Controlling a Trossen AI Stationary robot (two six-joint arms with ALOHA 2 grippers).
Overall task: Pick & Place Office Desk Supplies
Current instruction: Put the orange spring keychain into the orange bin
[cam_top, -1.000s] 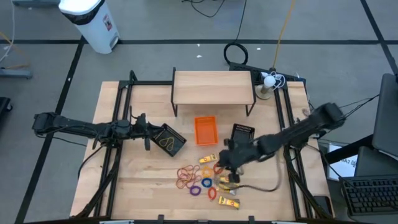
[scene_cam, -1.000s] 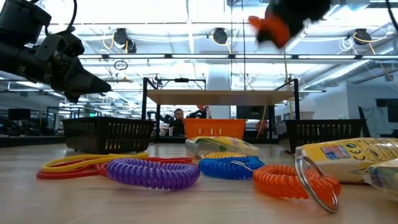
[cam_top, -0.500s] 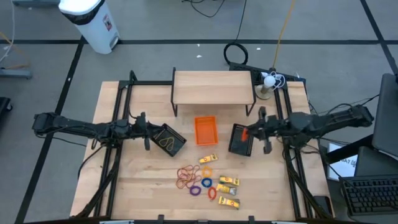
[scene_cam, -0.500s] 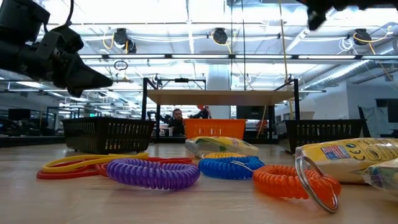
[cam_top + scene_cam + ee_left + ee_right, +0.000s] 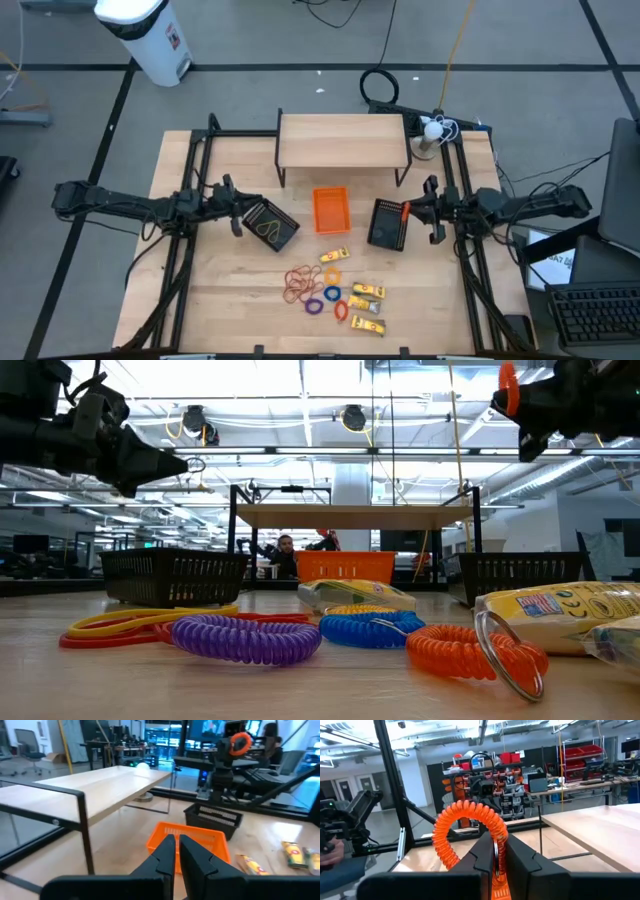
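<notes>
The left gripper [image 5: 243,212] hangs with its fingers together and empty, just over the edge of the left black mesh tray [image 5: 270,224], which has a tan rubber band inside. Mid-table sits the orange tray [image 5: 331,209], and nearer the front lie the loose supplies [image 5: 335,291] — bands, rings, yellow packets. The right gripper [image 5: 408,211] is clamped on an orange coil ring [image 5: 468,832] — raised above the right mesh tray [image 5: 389,223].

Right pincer [image 5: 512,408] clamps an orange ring [image 5: 507,388] high above the right mesh tray [image 5: 520,576].
</notes>
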